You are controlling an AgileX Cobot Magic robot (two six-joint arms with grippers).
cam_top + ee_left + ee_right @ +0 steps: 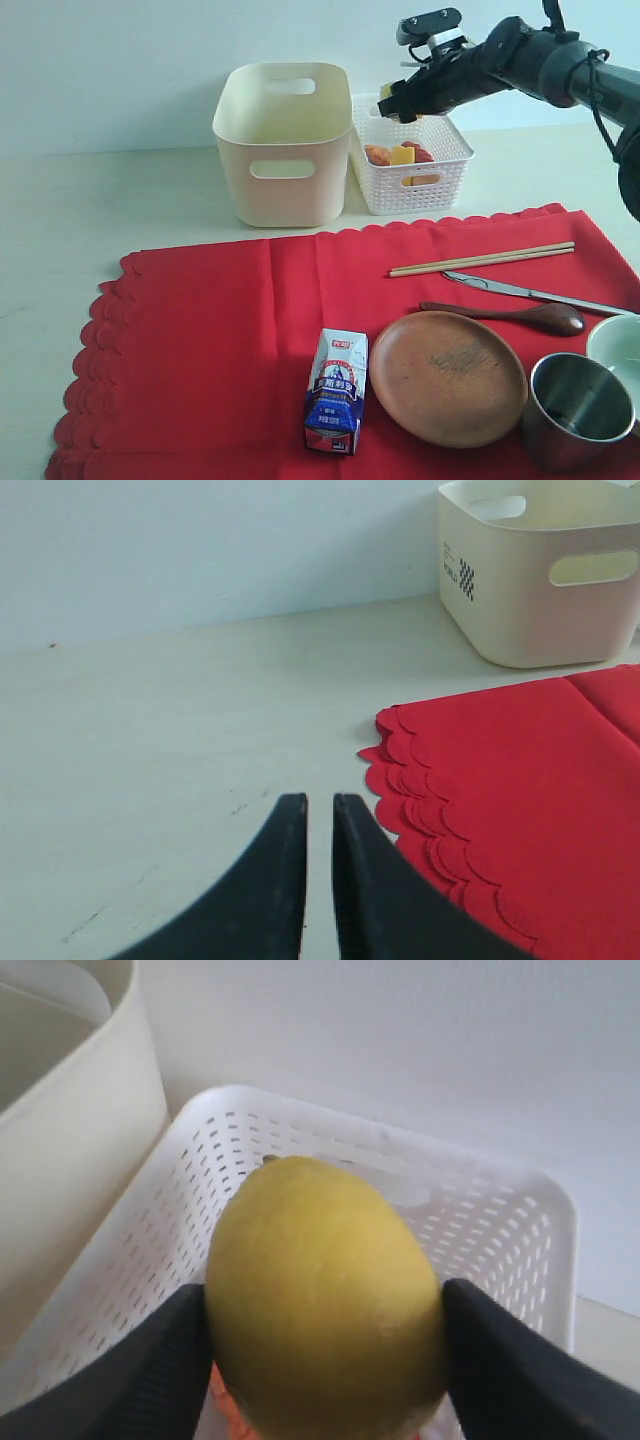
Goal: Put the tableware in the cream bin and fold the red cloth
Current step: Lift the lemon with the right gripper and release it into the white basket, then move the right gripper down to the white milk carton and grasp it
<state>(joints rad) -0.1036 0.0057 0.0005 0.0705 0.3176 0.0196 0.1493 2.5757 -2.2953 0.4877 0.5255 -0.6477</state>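
Observation:
The red cloth lies spread on the table. On it rest the brown wooden plate, pale chopsticks, silver knife, dark wooden spoon, steel cup and, at the right edge, the pale bowl. The cream bin stands behind the cloth, also in the left wrist view. My right gripper is shut on a yellow lemon above the white lattice basket. My left gripper hovers over bare table beside the cloth's scalloped edge, its jaws nearly together, holding nothing.
A blue-and-white milk carton stands on the cloth left of the plate. The white lattice basket right of the cream bin holds orange, yellow and red food pieces. A pale wall runs behind the table.

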